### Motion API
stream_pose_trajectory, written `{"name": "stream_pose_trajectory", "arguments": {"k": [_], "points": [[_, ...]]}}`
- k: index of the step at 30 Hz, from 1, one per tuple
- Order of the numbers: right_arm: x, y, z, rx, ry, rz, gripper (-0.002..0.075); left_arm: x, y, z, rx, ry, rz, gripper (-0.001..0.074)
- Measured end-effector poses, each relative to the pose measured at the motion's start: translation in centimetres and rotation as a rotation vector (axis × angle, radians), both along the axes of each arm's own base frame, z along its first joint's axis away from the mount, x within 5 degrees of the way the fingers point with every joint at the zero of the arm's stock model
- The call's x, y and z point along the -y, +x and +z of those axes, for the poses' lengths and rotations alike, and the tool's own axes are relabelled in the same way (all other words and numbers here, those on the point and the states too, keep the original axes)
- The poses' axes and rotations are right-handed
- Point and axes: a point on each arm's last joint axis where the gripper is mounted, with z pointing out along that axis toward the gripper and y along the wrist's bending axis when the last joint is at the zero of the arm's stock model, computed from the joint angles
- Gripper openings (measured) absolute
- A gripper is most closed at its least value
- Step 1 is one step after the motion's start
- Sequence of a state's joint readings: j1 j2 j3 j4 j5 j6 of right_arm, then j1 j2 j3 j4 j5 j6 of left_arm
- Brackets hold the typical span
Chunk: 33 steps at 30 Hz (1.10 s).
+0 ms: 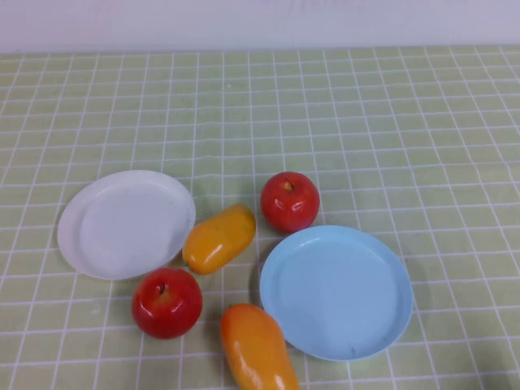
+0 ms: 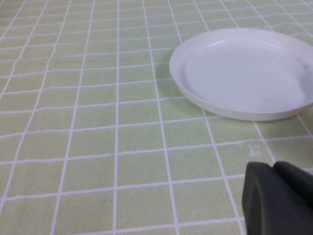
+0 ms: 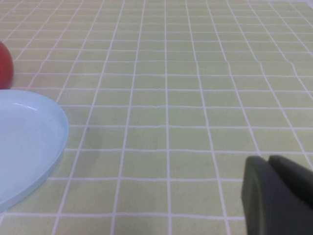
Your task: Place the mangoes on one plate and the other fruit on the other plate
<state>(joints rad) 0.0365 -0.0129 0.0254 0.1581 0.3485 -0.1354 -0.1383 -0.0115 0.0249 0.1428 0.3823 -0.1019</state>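
Two glossy yellow-orange mangoes: one (image 1: pixel 218 238) btwn white plate (image 1: pixel 126 223) & blue plate (image 1: pixel 335 291), other (image 1: pixel 257 349) at near edge, just left of blue. Red apples (image 1: pixel 290 201) (image 1: pixel 166 302) on tabletop (image 1: pixel 366 122). Left claw (image 2: pixel 279 200), right claw (image 3: pixel 276 196) low over the tabletop, each by its plate; fingers together.

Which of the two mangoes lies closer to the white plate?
The upper mango, lying between the two plates; its end almost meets the white plate. The other mango sits at the bottom edge, beside the blue plate.
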Motion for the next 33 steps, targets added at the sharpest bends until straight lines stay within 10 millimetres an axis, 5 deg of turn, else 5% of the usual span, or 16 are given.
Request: {"name": "stream_pose_trajectory", "arguments": {"k": [33], "points": [[0.00,0.00,0.00,0.000,0.000,0.000,-0.0015,0.32,0.12,0.51,0.052,-0.067,-0.022,-0.0002]]}}
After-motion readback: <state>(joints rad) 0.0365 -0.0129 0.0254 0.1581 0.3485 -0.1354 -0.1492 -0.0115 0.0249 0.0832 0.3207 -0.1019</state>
